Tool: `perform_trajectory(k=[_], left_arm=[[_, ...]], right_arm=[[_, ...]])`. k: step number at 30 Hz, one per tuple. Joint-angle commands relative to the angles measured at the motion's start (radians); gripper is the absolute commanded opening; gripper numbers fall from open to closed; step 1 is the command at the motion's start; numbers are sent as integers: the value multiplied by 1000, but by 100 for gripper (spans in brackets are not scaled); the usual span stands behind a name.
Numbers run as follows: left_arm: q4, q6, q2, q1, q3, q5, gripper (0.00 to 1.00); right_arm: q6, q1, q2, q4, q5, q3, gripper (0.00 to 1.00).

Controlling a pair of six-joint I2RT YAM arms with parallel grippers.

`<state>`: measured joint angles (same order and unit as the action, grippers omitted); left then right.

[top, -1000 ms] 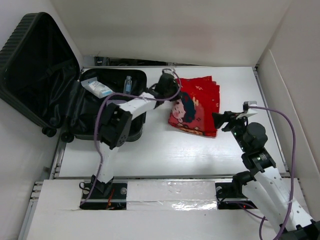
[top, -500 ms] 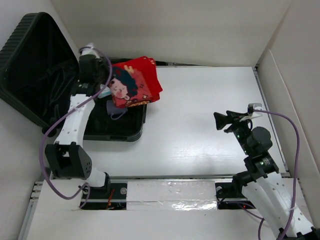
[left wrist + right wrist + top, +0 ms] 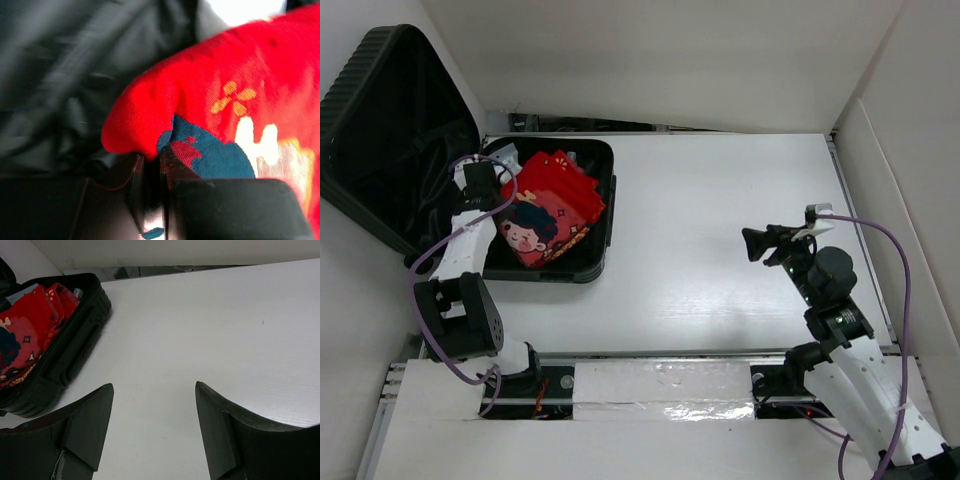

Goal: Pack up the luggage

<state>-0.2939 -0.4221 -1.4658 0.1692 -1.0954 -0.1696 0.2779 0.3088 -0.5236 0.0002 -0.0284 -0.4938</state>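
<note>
The luggage is a black ribbed suitcase lying open at the far left, its lid (image 3: 380, 120) leaning back and its base rim (image 3: 603, 235) on the table. A red cloth with a cartoon girl print (image 3: 552, 205) lies in the base. My left gripper (image 3: 483, 182) is at the cloth's left edge and is shut on a fold of it, seen close in the left wrist view (image 3: 152, 159) with the red cloth (image 3: 240, 90) filling the right. My right gripper (image 3: 752, 243) is open and empty above the bare table, far right of the suitcase (image 3: 80, 350); the right wrist view (image 3: 154, 387) also shows the cloth (image 3: 27, 332).
A small bottle tip (image 3: 77, 291) and a pale item (image 3: 27, 290) peek out from behind the cloth in the suitcase. White walls stand at the back and right (image 3: 910, 180). A metal rail (image 3: 650, 380) runs along the near edge by the arm bases.
My left arm swung the red cloth from the middle of the table leftward over the suitcase and lowered it into the base. My right arm has barely moved.
</note>
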Motion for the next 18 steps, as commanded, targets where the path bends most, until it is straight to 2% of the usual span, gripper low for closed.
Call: perform_trajectory(k=[1,3,5,6,7,11,12,13,15,16,18], left_arm=[[-13,26,24,39,-3,-197,16],[-8,28,-11,53,-21,-157,34],[-34,17,-43,53,-81,-166,44],[-54,10,-39,53,-98,-172,56],[-54,-3,-25,53,-104,-180,61],[-37,-56,137,53,-103,-245,63],[-36,-67,171,53,-101,-316,62],[-30,-70,203,53,-97,-352,61],[-33,-69,295,53,-89,-459,59],[-36,-58,320,53,-89,-499,55],[-78,-46,381,53,-100,-635,49]], right_arm=[[-19,-5,13,23,-19,-26,72],[-14,-5,11,37,-31,-23,72],[-14,-5,8,40,-42,-22,72],[-14,-5,7,40,-50,-22,73],[-16,-5,7,41,-59,-25,73],[-23,-5,5,41,-88,-28,74],[-29,-5,2,44,-97,-28,72],[-31,-5,-3,47,-106,-28,66],[-40,-5,-16,52,-126,-31,26],[-42,-5,-22,50,-131,-34,2],[-54,-5,-35,49,-148,-40,0]])
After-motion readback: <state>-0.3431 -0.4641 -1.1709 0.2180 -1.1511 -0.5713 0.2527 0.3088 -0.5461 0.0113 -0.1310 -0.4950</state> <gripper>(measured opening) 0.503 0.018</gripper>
